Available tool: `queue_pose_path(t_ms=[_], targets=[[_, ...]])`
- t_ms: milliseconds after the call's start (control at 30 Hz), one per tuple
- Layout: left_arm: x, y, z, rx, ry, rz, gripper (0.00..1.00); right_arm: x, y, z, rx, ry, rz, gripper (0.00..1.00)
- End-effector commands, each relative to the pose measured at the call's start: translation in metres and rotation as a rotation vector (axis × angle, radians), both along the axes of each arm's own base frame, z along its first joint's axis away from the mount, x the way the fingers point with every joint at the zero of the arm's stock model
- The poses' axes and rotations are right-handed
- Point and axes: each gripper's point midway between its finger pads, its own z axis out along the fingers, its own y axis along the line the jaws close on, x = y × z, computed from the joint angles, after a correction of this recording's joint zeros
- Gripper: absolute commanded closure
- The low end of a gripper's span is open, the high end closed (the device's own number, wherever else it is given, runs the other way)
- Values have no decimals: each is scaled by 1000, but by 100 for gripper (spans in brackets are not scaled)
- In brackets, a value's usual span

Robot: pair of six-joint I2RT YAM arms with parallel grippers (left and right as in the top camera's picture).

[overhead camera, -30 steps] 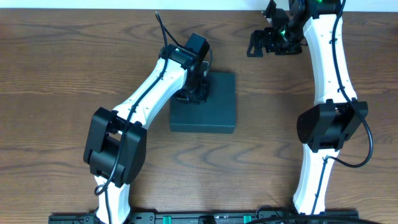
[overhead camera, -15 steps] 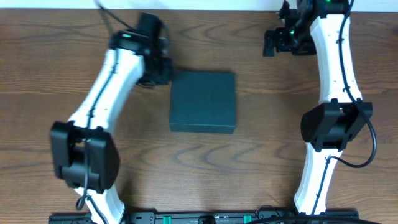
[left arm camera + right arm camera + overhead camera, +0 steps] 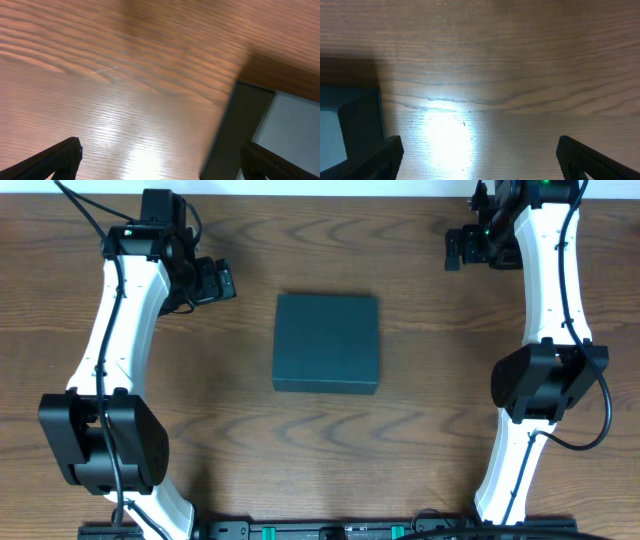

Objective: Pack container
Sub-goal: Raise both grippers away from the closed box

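Observation:
The container [image 3: 327,343] is a dark teal, roughly square box lying flat mid-table, its lid down. My left gripper [image 3: 215,282] hovers over bare wood to its upper left, open and empty. In the left wrist view the left gripper [image 3: 162,162] has its dark fingertips [image 3: 57,159] spread wide, and the container's corner [image 3: 280,120] shows at the right. My right gripper [image 3: 462,250] hangs at the back right, apart from the box, also open. The right wrist view shows the right gripper [image 3: 480,160] over wood with the container's edge [image 3: 347,125] at far left.
Brown wood-grain table [image 3: 420,440] all around the box. The white arm links rise from a black rail [image 3: 330,530] at the front edge. A pale wall strip runs along the table's back edge.
My left arm has swung off the container's top toward the back left, and its jaws have gone from nearly shut to wide open. The right gripper drifted slightly right.

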Motion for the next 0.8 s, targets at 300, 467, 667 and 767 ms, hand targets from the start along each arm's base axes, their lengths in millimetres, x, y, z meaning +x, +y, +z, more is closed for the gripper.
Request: queue_pose_path(t_ms=[300, 467, 667, 767], targets=[[-2, 12, 4, 63, -8, 14, 1, 1, -2, 9, -19, -23, -15, 1], [-4, 12, 3, 65, -1, 10, 1, 1, -2, 9, -19, -23, -15, 1], [-3, 16, 4, 124, -9, -102, 1, 1, -2, 9, -19, -23, -15, 1], [-3, 16, 4, 124, -9, -102, 1, 1, -2, 9, -16, -23, -15, 1]])
